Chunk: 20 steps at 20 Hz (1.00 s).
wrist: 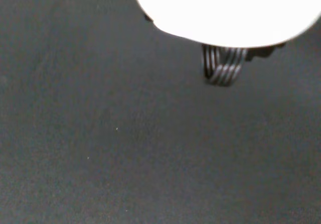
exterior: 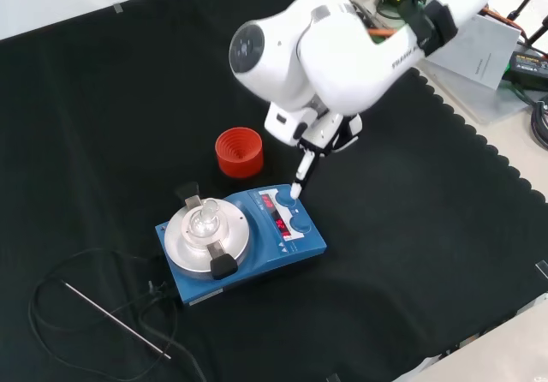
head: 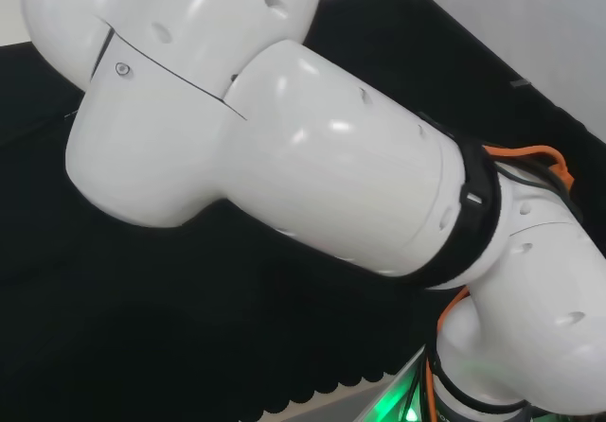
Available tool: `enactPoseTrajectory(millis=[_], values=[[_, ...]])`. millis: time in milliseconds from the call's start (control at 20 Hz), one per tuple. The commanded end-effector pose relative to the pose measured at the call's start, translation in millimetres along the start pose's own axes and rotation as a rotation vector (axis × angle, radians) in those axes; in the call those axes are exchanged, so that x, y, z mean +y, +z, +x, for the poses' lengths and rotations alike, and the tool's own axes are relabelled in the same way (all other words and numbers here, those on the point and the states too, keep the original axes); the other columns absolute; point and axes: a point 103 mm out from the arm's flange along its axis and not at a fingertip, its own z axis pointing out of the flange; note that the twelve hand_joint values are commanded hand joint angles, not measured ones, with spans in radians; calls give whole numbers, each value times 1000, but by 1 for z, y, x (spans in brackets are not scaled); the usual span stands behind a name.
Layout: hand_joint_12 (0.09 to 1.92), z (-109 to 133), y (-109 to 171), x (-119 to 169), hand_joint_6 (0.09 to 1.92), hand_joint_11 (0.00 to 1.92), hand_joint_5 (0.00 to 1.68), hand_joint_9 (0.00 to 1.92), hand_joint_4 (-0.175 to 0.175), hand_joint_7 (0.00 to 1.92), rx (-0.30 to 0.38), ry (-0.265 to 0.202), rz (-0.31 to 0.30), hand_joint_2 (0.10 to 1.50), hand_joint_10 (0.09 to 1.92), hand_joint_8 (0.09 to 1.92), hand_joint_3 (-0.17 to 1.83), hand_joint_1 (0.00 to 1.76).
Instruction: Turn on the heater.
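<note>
In the front view the white arm (exterior: 342, 44) reaches down from the upper right over the black cloth (exterior: 103, 99), and the blue heater (exterior: 244, 236) sits near the middle of the cloth, a round metal plate (exterior: 208, 228) on top of it. The hand (exterior: 330, 129) hangs just above the heater's control panel (exterior: 285, 212) with one straight finger (exterior: 300, 175) pointing down, its tip at the panel's far edge beside the lit red display. A red ribbed ring (exterior: 239, 152) stands just behind the heater, and a thin metal rod (exterior: 116, 319) with a cable lies on the cloth to its left.

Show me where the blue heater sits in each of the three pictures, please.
Head view: the arm's white links stand before the cloth; no heater here.
Front view: the heater lies low, centre-left, under the hand's outstretched finger.
Wrist view: bare cloth, no heater.
Shared landmark: the black cloth.
</note>
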Motion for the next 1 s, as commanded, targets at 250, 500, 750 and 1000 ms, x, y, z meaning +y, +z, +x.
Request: enactPoseTrajectory(millis=[250,500,750,1000], values=[[1329,-27,-51,-105,87,1500,148,1699,-13,1634,60,59,-37,403,1493,1529,1327,1298],[1312,-41,-68,-139,87,1438,138,1637,-15,1579,97,85,-112,457,1277,1295,1190,1243],[1313,-61,-84,-161,87,1219,132,1554,-15,1508,149,102,-171,479,989,1028,1127,1173],[1344,-81,-94,-182,87,967,127,1425,-15,1407,189,146,-232,490,882,870,1086,1113]])
